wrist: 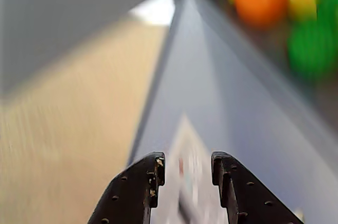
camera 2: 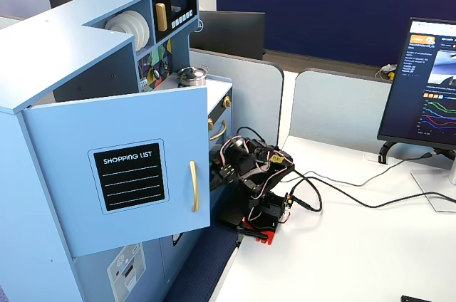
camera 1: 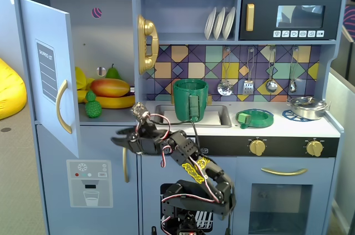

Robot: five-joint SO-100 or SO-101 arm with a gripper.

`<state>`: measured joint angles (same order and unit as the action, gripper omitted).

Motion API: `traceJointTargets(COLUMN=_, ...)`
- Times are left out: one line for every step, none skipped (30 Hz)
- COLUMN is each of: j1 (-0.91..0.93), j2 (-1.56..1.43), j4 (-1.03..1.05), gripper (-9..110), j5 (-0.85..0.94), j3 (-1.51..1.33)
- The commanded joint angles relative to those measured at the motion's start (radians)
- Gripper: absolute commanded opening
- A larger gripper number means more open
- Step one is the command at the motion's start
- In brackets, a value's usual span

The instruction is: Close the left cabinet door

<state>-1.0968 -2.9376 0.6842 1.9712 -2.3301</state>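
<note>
The left cabinet door (camera 1: 47, 35) is light blue and stands swung wide open, out to the left of the toy kitchen. Its gold handle (camera 1: 62, 106) and shopping-list panel (camera 1: 45, 69) face outward. From the side, the door (camera 2: 107, 124) shows its black SHOPPING LIST board (camera 2: 130, 176) and handle (camera 2: 193, 186). My gripper (camera 1: 116, 139) points left, just above and to the right of the door's lower free corner, apart from it. In the blurred wrist view the gripper (wrist: 187, 163) is open with nothing between its fingers. Seen from the side, the fingertips are hidden behind the door.
Toy fruit (camera 1: 110, 87) lies inside the open cabinet. Below is the blue door with a dispenser graphic (camera 1: 89, 182) and a gold handle (camera 1: 126, 165) close under my gripper. A green pot (camera 1: 190, 99) sits in the sink. A monitor (camera 2: 427, 81) and cables (camera 2: 342, 188) are on the white desk.
</note>
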Motion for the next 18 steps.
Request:
traceJointTargets(j1=-0.069, j2=0.061, j4=-0.098, gripper=0, j5=0.074, j3=0.135)
traceJointTargets(j1=-0.083, j2=0.078, j4=-0.107, gripper=0, j5=0.086, j3=0.16)
traceJointTargets(j1=-0.094, j2=0.1, j4=-0.109, gripper=0, j5=0.103, j3=0.186)
traceJointTargets(j1=-0.104, j2=0.117, j4=-0.109, gripper=0, j5=0.124, j3=0.21)
traceJointTargets(j1=-0.117, j2=0.132, j4=-0.11, gripper=0, j5=0.144, j3=0.233)
traceJointTargets(j1=-0.127, j2=0.147, j4=-0.11, gripper=0, j5=0.163, j3=0.255)
traceJointTargets(j1=-0.141, j2=0.158, j4=-0.112, gripper=0, j5=0.183, j3=0.272)
traceJointTargets(j1=-0.156, j2=0.17, j4=-0.121, gripper=0, j5=0.207, j3=0.287)
traceJointTargets(j1=-0.178, j2=0.181, j4=-0.143, gripper=0, j5=0.233, j3=0.299)
traceJointTargets(j1=-0.199, j2=0.193, j4=-0.175, gripper=0, j5=0.25, j3=0.308)
traceJointTargets(j1=-0.216, j2=0.201, j4=-0.195, gripper=0, j5=0.268, j3=0.319)
traceJointTargets(j1=-0.227, j2=0.209, j4=-0.202, gripper=0, j5=0.275, j3=0.331)
traceJointTargets(j1=-0.236, j2=0.221, j4=-0.202, gripper=0, j5=0.285, j3=0.35)
traceJointTargets(j1=-0.25, j2=0.232, j4=-0.202, gripper=0, j5=0.288, j3=0.365)
traceJointTargets(j1=-0.256, j2=0.242, j4=-0.196, gripper=0, j5=0.299, j3=0.379)
traceJointTargets(j1=-0.267, j2=0.255, j4=-0.196, gripper=0, j5=0.304, j3=0.396)
traceJointTargets(j1=-0.284, j2=0.265, j4=-0.196, gripper=0, j5=0.314, j3=0.411)
traceJointTargets(j1=-0.308, j2=0.275, j4=-0.202, gripper=0, j5=0.33, j3=0.42)
